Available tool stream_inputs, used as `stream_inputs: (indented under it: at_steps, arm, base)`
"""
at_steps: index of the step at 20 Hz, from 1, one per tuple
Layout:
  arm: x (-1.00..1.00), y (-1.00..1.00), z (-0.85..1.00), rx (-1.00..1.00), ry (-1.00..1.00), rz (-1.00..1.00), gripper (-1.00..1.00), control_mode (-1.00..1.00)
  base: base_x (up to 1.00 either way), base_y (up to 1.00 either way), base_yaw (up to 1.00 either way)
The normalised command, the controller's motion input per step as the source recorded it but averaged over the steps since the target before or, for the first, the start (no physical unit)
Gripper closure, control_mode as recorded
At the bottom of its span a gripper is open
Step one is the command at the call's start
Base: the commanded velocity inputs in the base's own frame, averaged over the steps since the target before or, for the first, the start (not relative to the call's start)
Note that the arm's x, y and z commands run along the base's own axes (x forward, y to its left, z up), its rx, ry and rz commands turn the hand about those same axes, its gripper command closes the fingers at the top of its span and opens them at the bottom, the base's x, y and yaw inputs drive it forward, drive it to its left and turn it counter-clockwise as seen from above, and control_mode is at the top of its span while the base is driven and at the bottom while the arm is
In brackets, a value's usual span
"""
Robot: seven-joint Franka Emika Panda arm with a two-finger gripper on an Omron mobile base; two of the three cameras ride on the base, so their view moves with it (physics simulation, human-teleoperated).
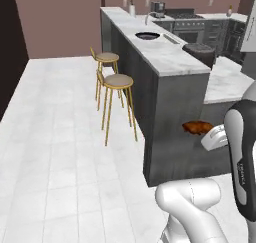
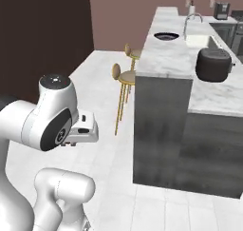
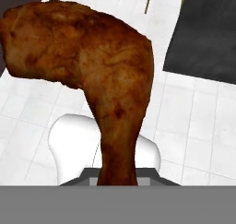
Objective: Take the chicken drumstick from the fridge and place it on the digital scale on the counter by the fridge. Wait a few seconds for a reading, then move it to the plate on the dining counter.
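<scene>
Gripper (image 1: pixel 204 133) clamped on the chicken drumstick (image 1: pixel 196 127). In the left base view the meat sticks out from the hand toward the dining counter (image 1: pixel 165 62), in the air, level with the middle of the counter's dark grey end panel and in front of it, well below the marble top. Not touching the panel as far as can be told.

Hand view: chicken drumstick (image 3: pixel 92 71) close up, narrow end down between the fingers, thick end up and to the left. The fingertips themselves show on both sides of the narrow end. White tiled floor under it; a dark panel at the upper right corner.

Near end of the dining counter, right base view (image 2: pixel 171 59): bare marble over the dark base. Beside it, on a lower marble counter past the near corner, sits a dark rounded appliance (image 2: pixel 213 64).

Along the counter's left side, on the floor, two yellow-legged stools (image 1: pixel 116 104), the nearer one just beyond the end panel, the second behind it.

Farther along the top of the dining counter: the plate (image 1: pixel 147 35), round, dark with a lighter rim, lying flat near the counter's middle stretch; plate (image 2: pixel 166 35) also seen from the right. It lies well apart from the held drumstick.

Beyond the dining counter: a faucet (image 2: pixel 191 22), then back-wall cabinets and a coffee machine (image 1: pixel 158 9).
</scene>
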Motion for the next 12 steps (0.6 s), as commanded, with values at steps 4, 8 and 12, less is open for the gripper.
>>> stream_inputs:
  at_steps: [4, 8, 12]
  arm:
    - [0.0, 0.0, 0.0, 0.0, 0.0, 0.0, 1.0, 1.0]
    - [0.0, 0.0, 0.0, 0.0, 0.0, 0.0, 1.0, 1.0]
    - [0.0, 0.0, 0.0, 0.0, 0.0, 0.0, 1.0, 1.0]
  base:
    - [0.19, 1.0, -0.52]
    - [0.36, 1.0, -0.55]
    - [0.42, 1.0, -0.56]
